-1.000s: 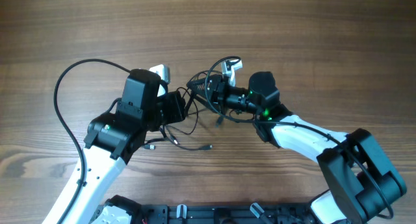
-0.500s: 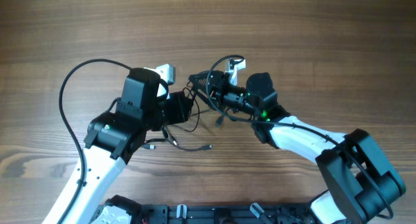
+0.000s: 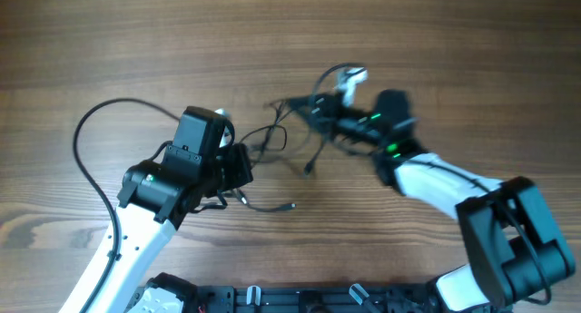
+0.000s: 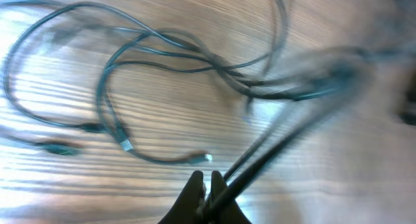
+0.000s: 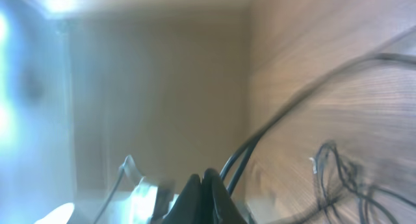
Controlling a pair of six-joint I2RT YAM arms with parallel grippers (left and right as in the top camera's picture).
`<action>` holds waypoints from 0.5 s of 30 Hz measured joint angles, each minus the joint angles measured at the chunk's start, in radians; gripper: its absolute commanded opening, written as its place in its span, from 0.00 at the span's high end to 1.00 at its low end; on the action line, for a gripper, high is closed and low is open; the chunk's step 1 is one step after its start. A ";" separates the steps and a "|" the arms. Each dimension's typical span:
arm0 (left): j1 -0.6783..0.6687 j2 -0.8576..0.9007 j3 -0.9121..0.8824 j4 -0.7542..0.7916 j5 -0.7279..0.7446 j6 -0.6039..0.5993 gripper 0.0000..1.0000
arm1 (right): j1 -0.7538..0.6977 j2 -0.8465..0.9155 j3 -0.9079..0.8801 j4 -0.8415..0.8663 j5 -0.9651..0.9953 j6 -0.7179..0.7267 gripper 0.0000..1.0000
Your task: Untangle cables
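Item 1, my left gripper (image 3: 243, 164): jaws together, clamped on strands of the cables (image 3: 275, 139).
Item 2, cables: strung rightward from the left gripper, loops crossing over the table (image 3: 109, 41); one plug (image 3: 291, 205) lies loose just right of it.
Item 3, my right gripper (image 3: 318, 109), well right of it: pinched shut on strands.
Progress, as I judge it: bundle spread, crossings remain, untangling partway.

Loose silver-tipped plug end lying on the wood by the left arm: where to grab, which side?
Likely the cord just behind the silver-tipped plug, coming straight down from above and pinching across the cord. It lies flat on the table with its tip pointing right, and that end sits apart from the tangled cables.
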 measured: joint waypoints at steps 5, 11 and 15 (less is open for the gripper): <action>0.046 -0.001 0.005 -0.121 -0.167 -0.108 0.96 | -0.342 0.000 0.004 0.220 -0.266 -0.006 0.96; 0.124 0.000 0.000 -0.064 -0.238 -0.141 0.96 | -0.602 0.000 0.004 0.249 -0.485 0.006 0.81; 0.116 0.000 -0.003 0.107 -0.145 -0.097 0.96 | -0.558 0.000 0.004 0.253 -0.610 -0.072 0.61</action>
